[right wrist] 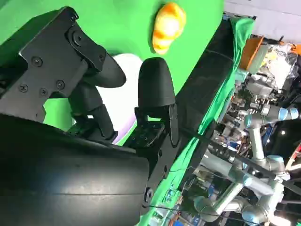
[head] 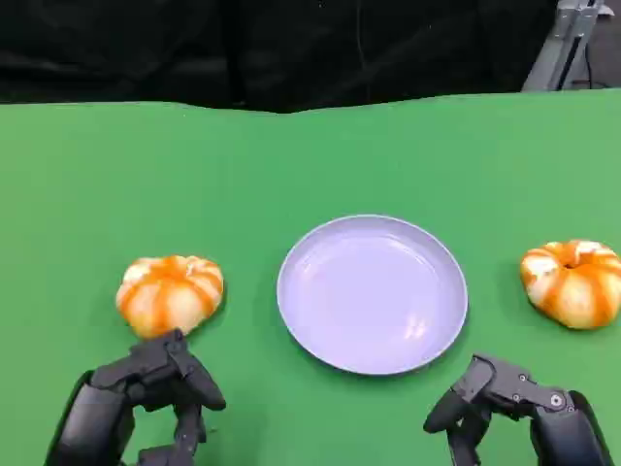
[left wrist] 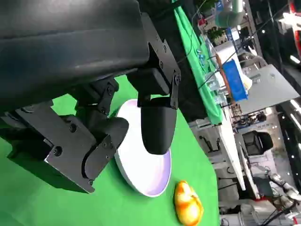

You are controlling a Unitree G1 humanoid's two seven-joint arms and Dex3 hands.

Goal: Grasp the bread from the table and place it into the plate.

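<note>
Two round orange-and-white bread buns lie on the green table. The left bread (head: 170, 294) sits left of the lilac plate (head: 372, 291), and the right bread (head: 572, 282) lies near the table's right side. My left hand (head: 146, 396) hovers just in front of the left bread, fingers nearly closed and holding nothing. My right hand (head: 505, 406) is at the plate's front right, also holding nothing. In the left wrist view, the left hand (left wrist: 99, 108) is before the plate (left wrist: 150, 176) with the right bread (left wrist: 188, 205) beyond. The right wrist view has the right hand (right wrist: 99, 122), the plate (right wrist: 123, 101) and the left bread (right wrist: 168, 26).
The green cloth (head: 310, 165) ends at a dark backdrop at the far edge. A grey metal stand (head: 568, 44) rises at the back right. The wrist views show lab benches and other robot arms (right wrist: 258, 141) beyond the table.
</note>
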